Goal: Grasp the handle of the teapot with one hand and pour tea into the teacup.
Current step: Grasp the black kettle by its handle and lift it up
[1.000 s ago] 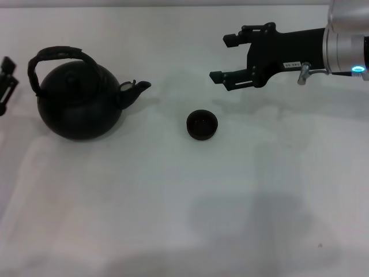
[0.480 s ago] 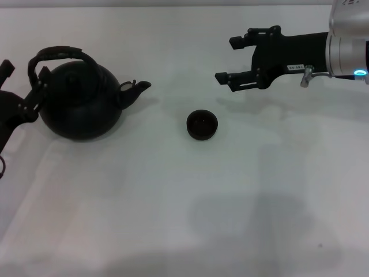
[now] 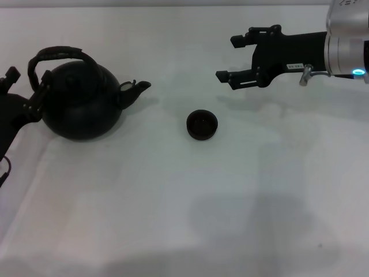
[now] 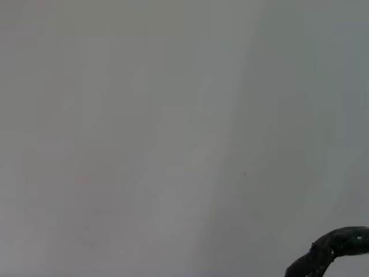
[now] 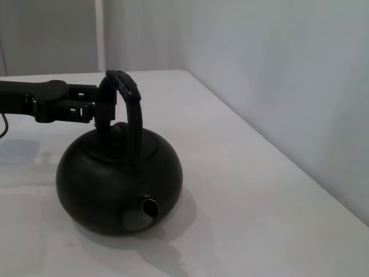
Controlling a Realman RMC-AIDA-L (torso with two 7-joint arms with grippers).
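Note:
The matte black teapot (image 3: 81, 103) stands at the table's left, its spout (image 3: 140, 86) pointing toward the small black teacup (image 3: 202, 124) near the middle. The arched handle (image 3: 57, 53) loops over the lid. My left gripper (image 3: 26, 85) is at the handle's left end, open, with a finger on either side of that end of the handle. The right wrist view shows the teapot (image 5: 118, 179), the handle (image 5: 124, 92) and the left gripper (image 5: 86, 103) beside it. A bit of the handle (image 4: 331, 249) shows in the left wrist view. My right gripper (image 3: 228, 57) hovers open, behind and to the right of the teacup.
The white table (image 3: 173, 202) spreads wide in front of the teapot and teacup. Its far edge (image 3: 173, 6) runs along the back, and a pale wall (image 5: 277, 69) stands beyond the table's side edge in the right wrist view.
My left gripper has come in from the left edge to the handle's left end. The right gripper has drifted slightly right. Teapot and teacup have not moved.

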